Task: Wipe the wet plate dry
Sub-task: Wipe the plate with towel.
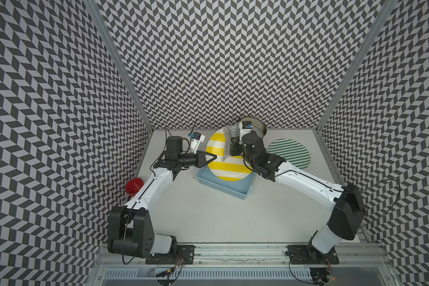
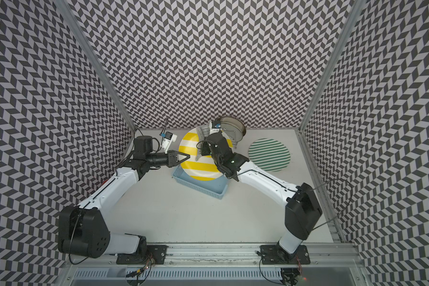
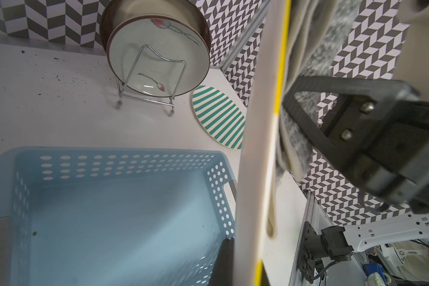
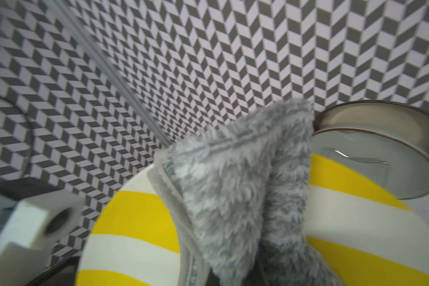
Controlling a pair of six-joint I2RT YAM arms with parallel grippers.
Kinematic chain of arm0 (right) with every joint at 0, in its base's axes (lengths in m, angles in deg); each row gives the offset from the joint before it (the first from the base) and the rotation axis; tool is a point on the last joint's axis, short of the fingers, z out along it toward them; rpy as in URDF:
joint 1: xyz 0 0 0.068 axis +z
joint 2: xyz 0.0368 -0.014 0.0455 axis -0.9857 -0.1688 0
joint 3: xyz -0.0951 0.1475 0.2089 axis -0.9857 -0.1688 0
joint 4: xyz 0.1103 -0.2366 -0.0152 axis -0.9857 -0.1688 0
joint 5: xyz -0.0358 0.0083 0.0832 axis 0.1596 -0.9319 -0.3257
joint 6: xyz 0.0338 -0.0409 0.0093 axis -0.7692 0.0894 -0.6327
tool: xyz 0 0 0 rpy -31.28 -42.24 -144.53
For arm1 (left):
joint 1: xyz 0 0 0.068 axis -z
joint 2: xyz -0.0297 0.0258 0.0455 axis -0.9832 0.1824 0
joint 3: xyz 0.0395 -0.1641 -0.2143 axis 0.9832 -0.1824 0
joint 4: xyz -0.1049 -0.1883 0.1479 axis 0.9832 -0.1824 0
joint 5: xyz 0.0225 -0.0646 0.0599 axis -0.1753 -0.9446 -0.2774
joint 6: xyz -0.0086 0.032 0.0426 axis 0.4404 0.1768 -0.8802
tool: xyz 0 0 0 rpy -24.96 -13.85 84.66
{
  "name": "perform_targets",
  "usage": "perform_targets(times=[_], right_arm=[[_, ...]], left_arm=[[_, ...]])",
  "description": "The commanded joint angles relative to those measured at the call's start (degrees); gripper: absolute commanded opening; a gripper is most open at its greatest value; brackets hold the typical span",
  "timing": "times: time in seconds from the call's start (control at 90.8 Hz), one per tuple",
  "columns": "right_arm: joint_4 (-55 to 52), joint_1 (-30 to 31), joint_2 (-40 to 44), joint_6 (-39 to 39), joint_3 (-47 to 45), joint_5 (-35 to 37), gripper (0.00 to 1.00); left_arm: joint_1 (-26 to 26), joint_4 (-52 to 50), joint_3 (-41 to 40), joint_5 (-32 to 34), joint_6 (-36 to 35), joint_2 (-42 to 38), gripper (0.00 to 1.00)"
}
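wiping judged mid-course: yellow-striped plate (image 1: pixel 227 164) held over the blue basket (image 1: pixel 223 189), rim pinched by the left gripper (image 1: pixel 213 156); right gripper (image 1: pixel 231 149) clamped on a grey fluffy cloth (image 4: pixel 233 198), pressed against the plate's striped face. droplets not discernible, so dryness unconfirmed; probably more passes, then setting down, left to do. no brand, label or writing legible anywhere.

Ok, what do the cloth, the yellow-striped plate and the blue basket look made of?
The cloth looks like grey microfibre: fluffy pile, stitched hem. The yellow-striped plate is likely glazed ceramic or melamine: smooth, thick cream rim. The blue basket is matte moulded plastic with perforated walls.
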Motion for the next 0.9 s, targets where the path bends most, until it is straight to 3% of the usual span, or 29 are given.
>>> perform_targets(times=[0.0, 0.187, 0.408, 0.892], right_arm=[[-1.4, 2.8, -4.8, 1.6, 4.3, -7.4, 0.0], [-2.7, 5.3, -9.1, 0.9, 8.8, -9.8, 0.0], [-2.2, 3.8, -5.4, -0.8, 2.9, -2.8, 0.0], [-3.1, -11.4, 8.3, -5.2, -16.9, -3.3, 0.0]], left_arm=[[0.9, 6.2, 0.4, -8.1, -1.6, -3.1, 0.0], [0.9, 6.3, 0.3, -8.1, -1.5, -3.2, 0.0], [0.9, 6.4, 0.3, -8.1, -1.3, -3.4, 0.0], [0.8, 7.1, 0.6, -8.4, -0.7, -3.7, 0.0]])
